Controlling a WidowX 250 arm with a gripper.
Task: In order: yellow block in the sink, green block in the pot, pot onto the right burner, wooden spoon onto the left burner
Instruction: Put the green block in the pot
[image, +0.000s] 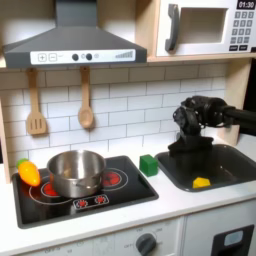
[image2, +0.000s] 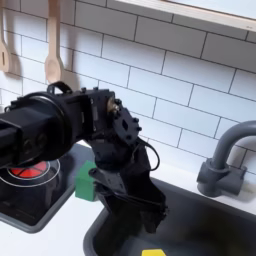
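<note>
Already the yellow block (image: 201, 182) lay in the sink (image: 226, 156), gripper (image: 183, 143) above its left rim, jaw state unclear, green block (image: 149, 165) just left.

Black arm enters from the first exterior view's right, runs leftward, bends down at the wrist. End effector (image: 186, 146) points down, low in frame, dark against dark, fingers not separable there. In the second exterior view the arm comes in from that second exterior view's left, bulky wrist housing mid-frame with cables, end effector (image2: 152, 201) angled down toward the second exterior view's right. Jaw gap unclear; nothing visibly held.
</note>
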